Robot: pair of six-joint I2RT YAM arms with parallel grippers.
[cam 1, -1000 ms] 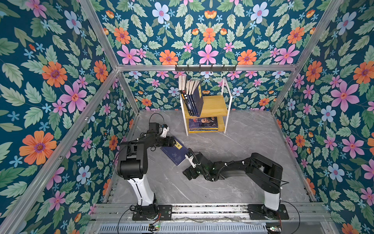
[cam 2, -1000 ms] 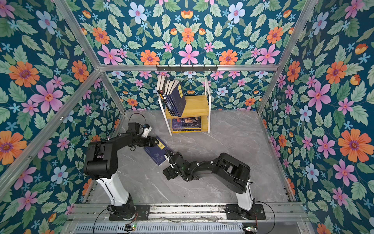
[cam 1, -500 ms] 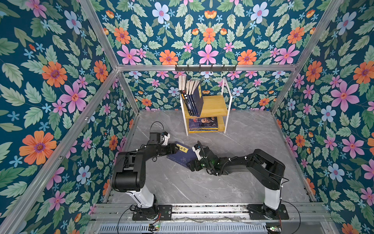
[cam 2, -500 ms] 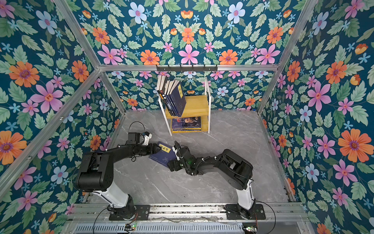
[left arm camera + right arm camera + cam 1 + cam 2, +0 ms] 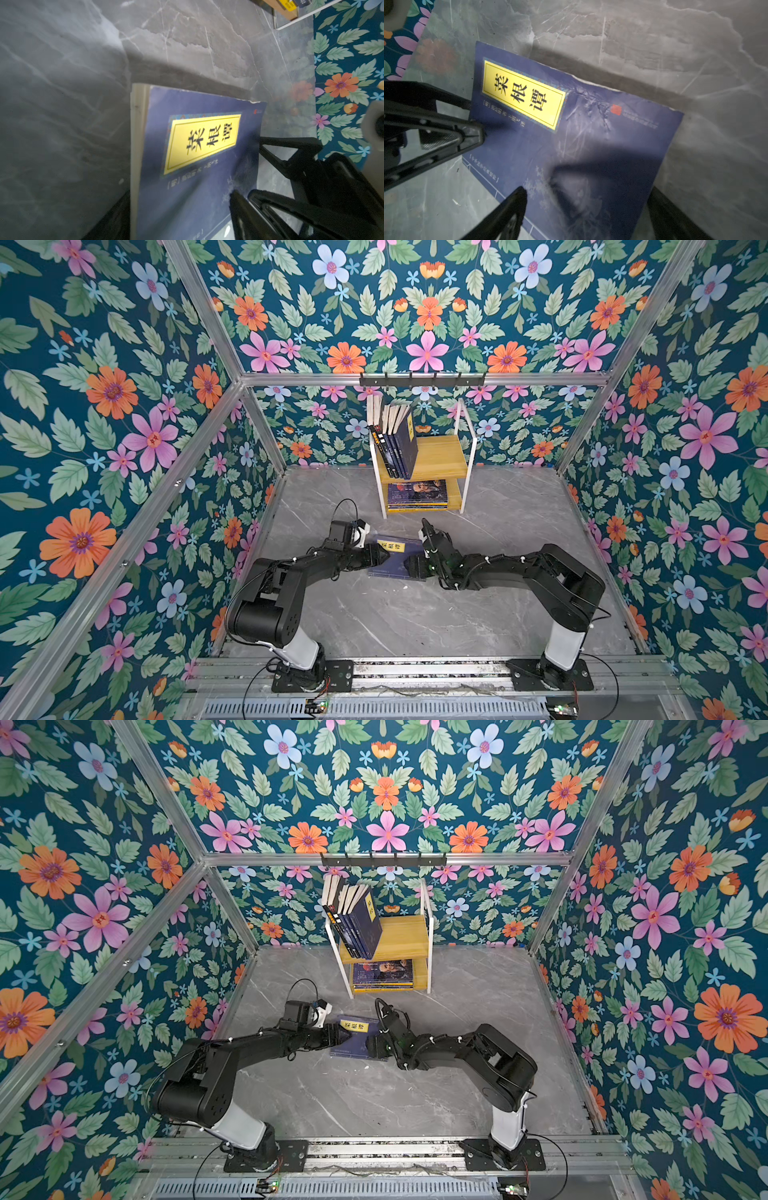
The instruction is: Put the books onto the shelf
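Note:
A navy book point(image 5: 395, 559) point(image 5: 354, 1039) with a yellow title label is held just off the grey floor in front of the shelf point(image 5: 440, 456) point(image 5: 405, 932). My left gripper point(image 5: 380, 558) point(image 5: 180, 197) is at its left edge, jaws apart, one finger over the cover point(image 5: 197, 145) and one past the page edge. My right gripper point(image 5: 412, 565) point(image 5: 587, 189) comes from the right, open, with its fingers on either side of the same book point(image 5: 571, 135). Several books point(image 5: 397, 439) stand leaning on the top board. Others lie stacked point(image 5: 417, 493) on the lower board.
A black hook rail point(image 5: 422, 380) hangs on the frame bar above the shelf. Floral walls and aluminium posts close the floor in on three sides. The right half of the top board is bare.
The book has moved a little to the right. The right gripper came up from the front to the book's right edge. The left gripper followed the book and its jaws narrowed somewhat.

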